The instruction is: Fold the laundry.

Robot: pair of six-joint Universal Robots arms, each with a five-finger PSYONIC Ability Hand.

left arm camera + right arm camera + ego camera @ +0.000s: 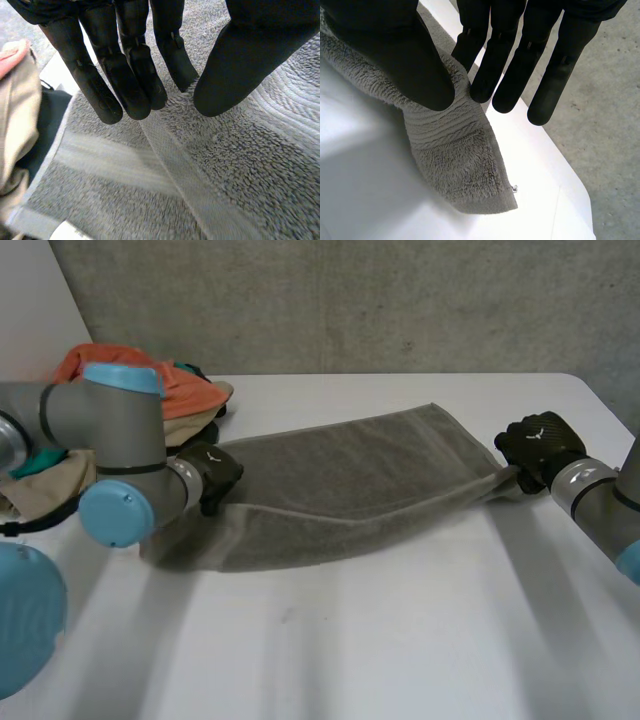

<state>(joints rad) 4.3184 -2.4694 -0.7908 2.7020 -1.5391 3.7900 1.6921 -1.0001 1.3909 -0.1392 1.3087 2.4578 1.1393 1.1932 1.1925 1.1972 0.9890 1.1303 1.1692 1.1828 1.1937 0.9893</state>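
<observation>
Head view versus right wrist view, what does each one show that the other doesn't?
Head view: the left hand pinching the far end of the grey towel, with the clothes pile behind it. Right wrist view: the towel corner drooping past the thumb onto the table. Both: the right hand pinching the towel.

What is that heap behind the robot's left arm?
A laundry pile: an orange garment on top, beige cloth below, some teal cloth. The left arm covers its middle.
</observation>
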